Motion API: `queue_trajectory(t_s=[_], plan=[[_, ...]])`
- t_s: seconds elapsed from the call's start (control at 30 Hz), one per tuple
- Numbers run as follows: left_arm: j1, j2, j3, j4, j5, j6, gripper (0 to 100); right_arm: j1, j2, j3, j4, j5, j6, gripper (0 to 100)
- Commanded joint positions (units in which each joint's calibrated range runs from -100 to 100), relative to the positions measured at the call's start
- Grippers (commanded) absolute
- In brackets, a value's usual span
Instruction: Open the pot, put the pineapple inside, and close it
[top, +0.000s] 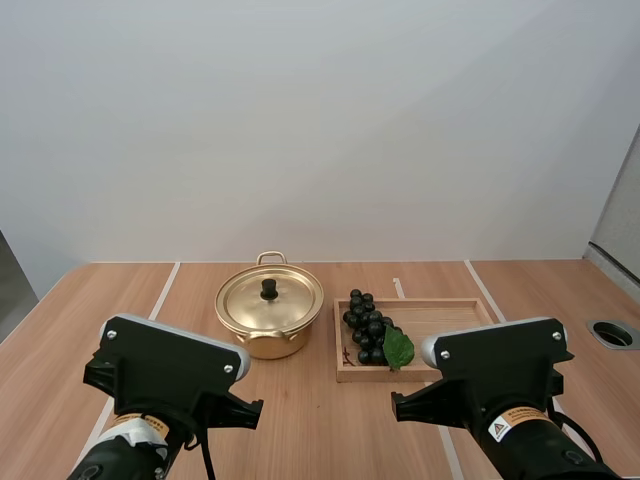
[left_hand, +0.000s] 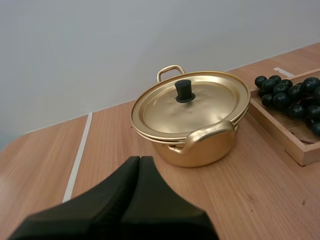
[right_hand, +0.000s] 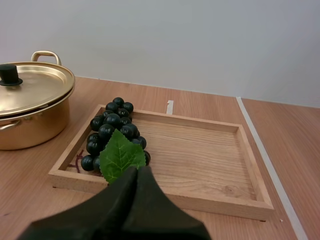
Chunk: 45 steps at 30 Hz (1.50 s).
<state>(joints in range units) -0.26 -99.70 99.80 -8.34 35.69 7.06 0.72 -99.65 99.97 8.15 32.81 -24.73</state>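
The grapes (top: 366, 325) lie lengthwise front-to-back in the tray (top: 450, 318), leaf (top: 398, 348) end nearest, pot (top: 266, 346) lidded, both jaws clenched empty.

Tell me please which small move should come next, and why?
Probably the left hand should open and move toward the black knob: the lid is on the pot, and the hand is shut on nothing, facing the pot. The tray holds grapes, no pineapple.

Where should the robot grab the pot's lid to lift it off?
By the little black knob in the middle of the lid, coming straight down from above. The knob stands upright and looks narrow enough to pinch, while the lid lies flat and wide on the pot.
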Motion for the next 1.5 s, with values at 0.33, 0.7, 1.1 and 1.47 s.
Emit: queue_trajectory(t_s=[0.33, 0.7, 1.1, 1.47], plan=[[0.00, -0.3, 0.2, -0.4, -1.5, -0.5, 0, -0.2, -0.3, 0.0, 0.2, -0.3, 0.1, 0], [0.00, -0.3, 0.2, -0.6, -1.5, -0.2, 0, 0.0, -0.3, 0.0, 1.4, -0.7, 0.1, 0], [0.00, -0.3, 0.2, -2.1, -4.5, -4.5, 0, 0.9, -0.3, 0.0, 4.5, -0.7, 0.1, 0], [-0.12, -0.3, 0.2, -2.0, -4.5, -3.6, 0, 0.4, -0.3, 0.0, 4.8, -0.7, 0.1, 0]])
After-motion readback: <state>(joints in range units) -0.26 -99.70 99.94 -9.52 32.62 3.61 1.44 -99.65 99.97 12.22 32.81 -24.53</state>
